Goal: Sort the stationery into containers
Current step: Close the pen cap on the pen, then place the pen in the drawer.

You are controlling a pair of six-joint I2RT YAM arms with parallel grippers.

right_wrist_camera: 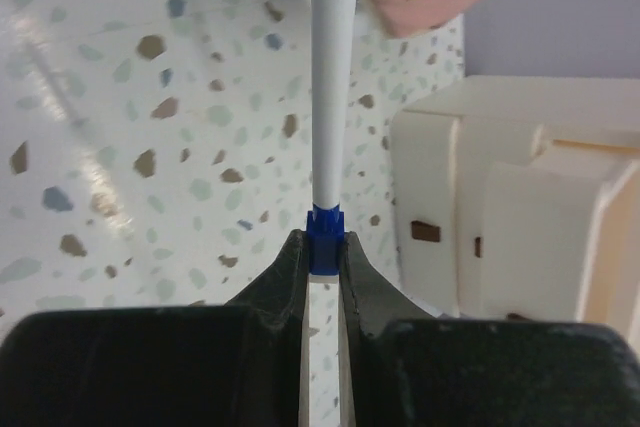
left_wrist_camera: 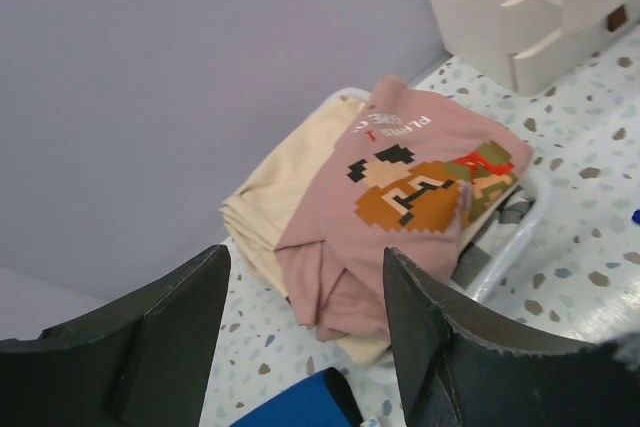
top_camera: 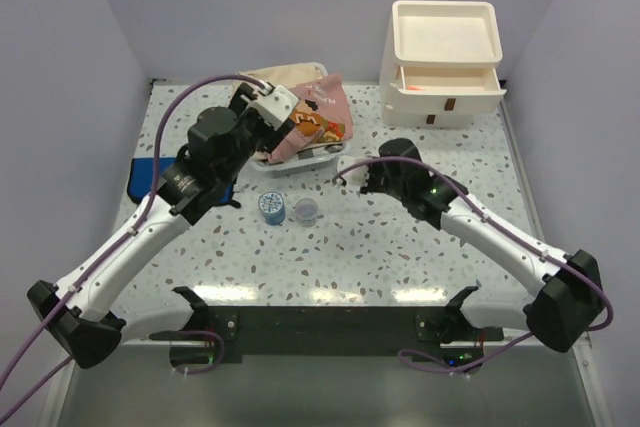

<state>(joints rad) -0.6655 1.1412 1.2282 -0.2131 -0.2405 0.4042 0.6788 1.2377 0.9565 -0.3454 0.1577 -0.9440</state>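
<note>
Clamping a white marker point(right_wrist_camera: 328, 97) with blue cap in the right gripper point(right_wrist_camera: 322, 247), above the speckled table point(top_camera: 400, 247).

Clenched tight on the blue collar at the marker's near end, with the barrel sticking straight out past the fingertips toward the pink garment point(left_wrist_camera: 410, 207). Off to the right in the wrist view: cream drawer unit point(top_camera: 445, 97) at the table's far right corner, well apart from the marker, with top drawer pulled open and something thin and orange-red point(top_camera: 412, 88) inside. Holding the left gripper point(left_wrist_camera: 305, 259) spread wide, gripping nothing, above the clear basket point(left_wrist_camera: 520, 227) of pink and beige clothes. Between the two arms on the table: blue tape roll point(top_camera: 271, 206), with tiny clear cup point(top_camera: 306, 210) just beside it on the right.
</note>
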